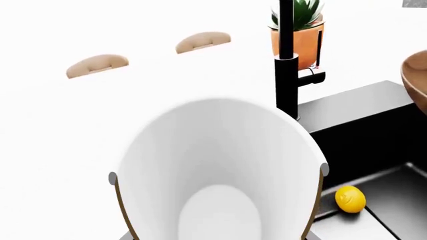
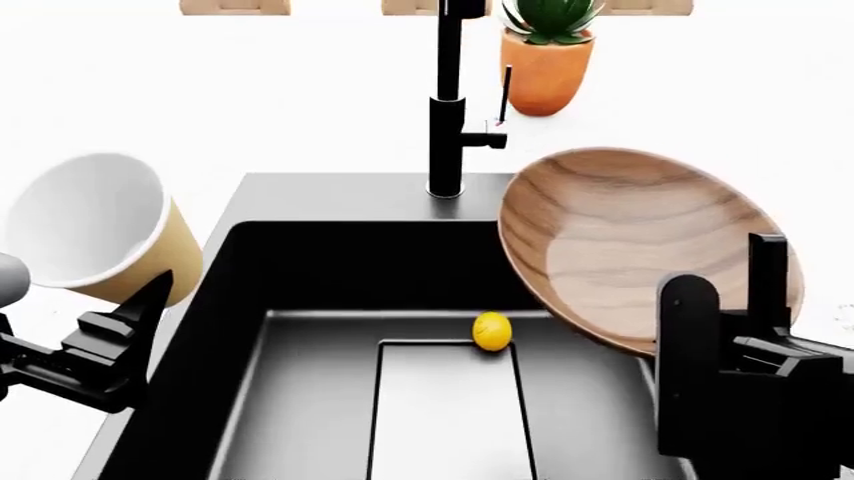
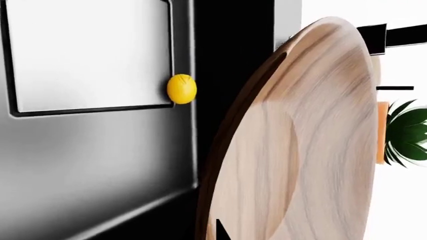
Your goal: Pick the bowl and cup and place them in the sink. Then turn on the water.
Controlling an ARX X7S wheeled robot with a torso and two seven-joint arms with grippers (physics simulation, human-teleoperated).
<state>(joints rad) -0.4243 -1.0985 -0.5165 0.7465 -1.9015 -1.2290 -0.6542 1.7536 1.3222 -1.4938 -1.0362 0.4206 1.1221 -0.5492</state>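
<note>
Over at about 9 o'clock in the head view, my left gripper point(image 2: 127, 320) is pinching the cup point(image 2: 100, 228), tipped so its white inside faces the camera, hanging just off the sink's point(image 2: 334, 195) left rim. From my left wrist camera the cup point(image 1: 220, 170) fills the lower middle of the frame, mouth wide, with dark finger edges showing at both sides of it. At roughly 3 o'clock my right gripper point(image 2: 727, 315) has the bowl point(image 2: 641, 240) clamped by its near edge, tilted up on its side so the grain faces the basin, hanging over the sink's right side. The right wrist camera shows the bowl point(image 3: 313, 145) at a steep slant and huge, with the sink floor point(image 3: 87, 165) behind it. Down in the basin, a little yellow lemon point(image 2: 493, 331) sits at the top right corner of the recessed drain plate point(image 2: 447, 420), touching its edge as far as I can tell. At 12 o'clock the black faucet point(image 2: 449, 120) stands on the rim with its small side lever point(image 2: 489, 140) pointing right, and an orange plant pot point(image 2: 546, 70) sits just behind it at about 1 o'clock on the white counter point(image 2: 200, 110).
</note>
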